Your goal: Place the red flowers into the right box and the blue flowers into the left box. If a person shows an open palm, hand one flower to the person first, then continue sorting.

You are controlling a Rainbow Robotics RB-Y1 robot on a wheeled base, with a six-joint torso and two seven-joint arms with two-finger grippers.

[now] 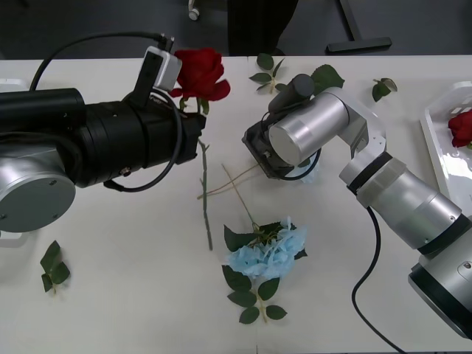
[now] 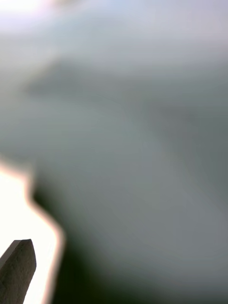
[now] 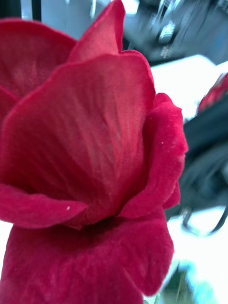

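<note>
While the left claw (image 1: 193, 122), upper left of center, pinches a red rose (image 1: 199, 74) just under its bloom, the stem hangs down to the white counter (image 1: 133, 295). The right claw (image 1: 259, 153) sits at center; whether it is spread or closed cannot be told. A blue flower (image 1: 269, 251) lies lower center. Another rose (image 1: 462, 127) rests in the white tray (image 1: 435, 147) at far right

No legible text, labels, brand marks, numbers or signs in any view. Checked arm housings, wrist camera module, table surface and tray rim: all unmarked as far as can be read.
</note>
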